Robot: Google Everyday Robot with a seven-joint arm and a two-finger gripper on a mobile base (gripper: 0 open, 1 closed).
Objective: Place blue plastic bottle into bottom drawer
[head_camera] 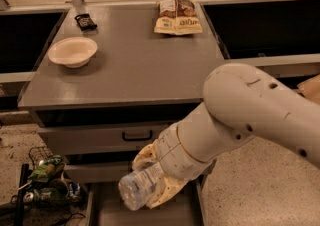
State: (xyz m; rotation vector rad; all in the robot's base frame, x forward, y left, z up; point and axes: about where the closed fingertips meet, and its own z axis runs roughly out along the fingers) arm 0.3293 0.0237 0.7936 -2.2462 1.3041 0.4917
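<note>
The blue plastic bottle (136, 188) is clear and ribbed. It is held by my gripper (152, 180), whose yellowish fingers (145, 156) are shut around it above and below. The bottle points left, hanging over the bottom drawer (107, 210), a shallow grey tray pulled open at the foot of the cabinet. My white arm (250, 115) comes in from the right and hides part of the drawer's back.
On the grey cabinet top (130, 65) are a white bowl (73, 51), a snack bag (177, 16) and a small dark packet (85, 21). An upper drawer with a black handle (137, 135) is closed. A wire basket of items (47, 180) stands on the floor at left.
</note>
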